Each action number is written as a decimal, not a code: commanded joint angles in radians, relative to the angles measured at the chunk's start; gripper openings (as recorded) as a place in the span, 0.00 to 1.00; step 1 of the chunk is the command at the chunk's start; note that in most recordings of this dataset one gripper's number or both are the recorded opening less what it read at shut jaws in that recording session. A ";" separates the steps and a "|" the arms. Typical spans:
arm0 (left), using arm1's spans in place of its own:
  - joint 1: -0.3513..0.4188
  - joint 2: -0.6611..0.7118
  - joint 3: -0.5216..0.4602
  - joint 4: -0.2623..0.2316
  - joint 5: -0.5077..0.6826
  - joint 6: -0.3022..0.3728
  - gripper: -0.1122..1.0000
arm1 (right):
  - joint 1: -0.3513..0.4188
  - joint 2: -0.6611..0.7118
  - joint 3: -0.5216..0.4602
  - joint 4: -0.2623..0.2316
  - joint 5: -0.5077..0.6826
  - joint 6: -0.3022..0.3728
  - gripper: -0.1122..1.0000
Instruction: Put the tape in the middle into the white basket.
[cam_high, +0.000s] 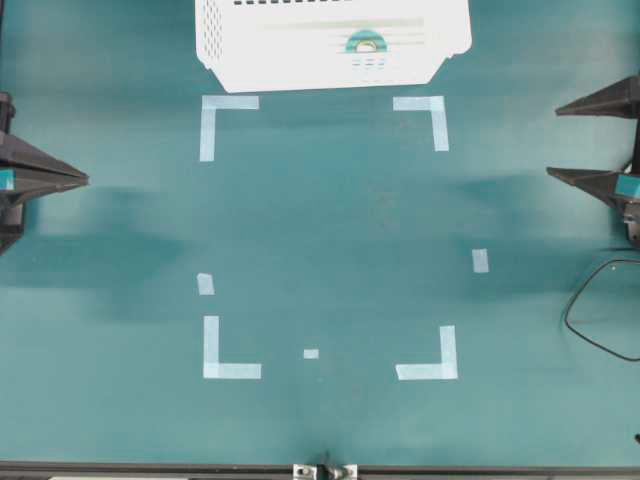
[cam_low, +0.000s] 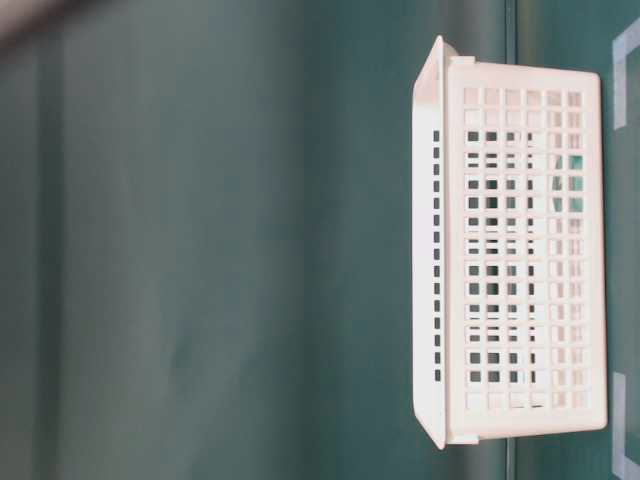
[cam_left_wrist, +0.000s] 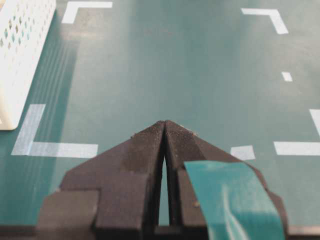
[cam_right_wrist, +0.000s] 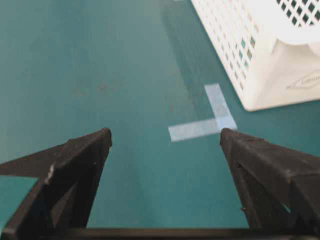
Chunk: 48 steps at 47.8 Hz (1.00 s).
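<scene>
Tape (cam_high: 365, 43), a small teal ring with a tan core, lies inside the white basket (cam_high: 240, 40), toward the basket's right half as the overhead view shows it. Basket stands on the green table (cam_high: 330, 230) at the far edge, just beyond the two upper corner marks (cam_high: 222, 118) of pale tape. From table level the basket (cam_low: 520, 260) shows its gridded wall and a row of slots under the rim; the roll can be made out through the holes.

Left gripper (cam_high: 82, 179) sits at the left border of the overhead view, well apart from the basket, its fingers (cam_left_wrist: 150, 150) pressed together tip to tip, nothing between them. A teal strip (cam_left_wrist: 235, 200) is stuck on the right-hand finger. Left wrist view has the basket (cam_left_wrist: 22, 50) at its left edge, a corner mark beside it.

Right gripper (cam_high: 555, 140) sits at the right border, level with the upper right corner mark (cam_high: 430, 115), to the basket's lower right. Its fingers (cam_right_wrist: 75, 170) are spread wide, empty, bare table between them. Right wrist view catches the basket's near corner (cam_right_wrist: 270, 75) and one corner mark (cam_right_wrist: 210, 120) just beside it.

Black cable (cam_high: 600, 310) loops on the table below the right gripper.
</scene>
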 joint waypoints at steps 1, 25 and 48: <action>-0.002 0.008 -0.011 -0.002 -0.009 0.002 0.00 | 0.000 0.008 -0.002 -0.003 -0.008 0.000 0.98; -0.002 0.008 -0.011 0.000 -0.009 0.002 0.00 | 0.000 0.008 0.067 -0.006 -0.101 -0.003 0.98; -0.002 0.008 -0.011 0.000 -0.009 0.002 0.00 | 0.000 0.008 0.107 -0.006 -0.166 -0.008 0.98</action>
